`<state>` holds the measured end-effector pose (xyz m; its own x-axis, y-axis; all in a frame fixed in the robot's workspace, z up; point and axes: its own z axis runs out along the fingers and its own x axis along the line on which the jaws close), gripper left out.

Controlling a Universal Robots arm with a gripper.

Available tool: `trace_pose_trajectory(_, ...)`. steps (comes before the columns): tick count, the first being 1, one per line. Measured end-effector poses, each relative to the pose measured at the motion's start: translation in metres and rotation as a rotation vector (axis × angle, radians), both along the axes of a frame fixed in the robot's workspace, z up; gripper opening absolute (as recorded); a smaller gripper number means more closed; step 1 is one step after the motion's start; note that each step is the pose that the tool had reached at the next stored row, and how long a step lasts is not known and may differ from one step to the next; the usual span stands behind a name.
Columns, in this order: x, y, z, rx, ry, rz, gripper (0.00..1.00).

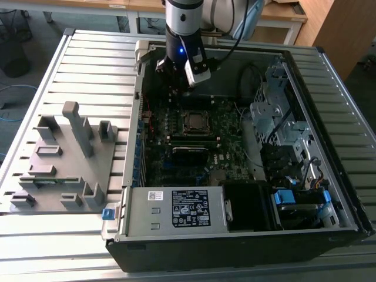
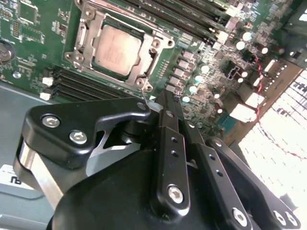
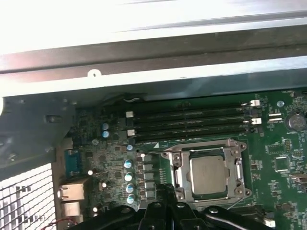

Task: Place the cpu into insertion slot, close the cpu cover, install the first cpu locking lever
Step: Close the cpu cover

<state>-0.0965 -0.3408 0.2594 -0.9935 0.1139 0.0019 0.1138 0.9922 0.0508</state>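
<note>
The gripper (image 2: 168,99), fingers pressed together, hangs beside the cpu (image 2: 117,49), whose thin lever (image 2: 143,96) looks stiff, springy, best caught at its tip.

Gripper (image 2: 165,100): matte black, silver screw heads.
Cpu (image 2: 116,49), just ahead of jaws: dull silver-grey top.
Cover (image 2: 87,32) round cpu: bright silvery frame.
Board (image 3: 280,143) beneath jaws: green, fine pale traces.
Memory slots (image 3: 192,122), past cpu from jaws: black, white end clips.
Capacitors (image 3: 128,164) beside jaws: silver-teal tops.
Table (image 1: 88,64): grey, ribbed in parallel slats.
Label (image 1: 189,207), well away from jaws: white, black print.
</note>
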Motion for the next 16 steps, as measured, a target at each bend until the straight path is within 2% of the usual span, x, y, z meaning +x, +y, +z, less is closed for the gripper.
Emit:
trace_pose_trajectory(8,-0.0109,0.0001,-0.0002,0.0001,-0.0004,0.0,0.1)
trace_pose_trajectory(9,-0.0119,0.0,-0.0002,0.0028,-0.0001,0.0,0.1)
trace_pose_trajectory(10,-0.0128,0.0,-0.0002,0.0157,-0.0003,0.0,0.1)
trace_pose_trajectory(12,-0.0145,0.0,-0.0002,0.0476,-0.0003,0.0,0.1)
trace_pose_trajectory(13,-0.015,0.0,-0.0002,0.0561,-0.0003,0.0,0.1)
trace_pose_trajectory(14,-0.0154,-0.0001,-0.0002,0.0604,-0.0003,0.0,0.1)
trace_pose_trajectory(16,-0.0154,0.0,-0.0002,0.0613,-0.0003,0.0,0.1)
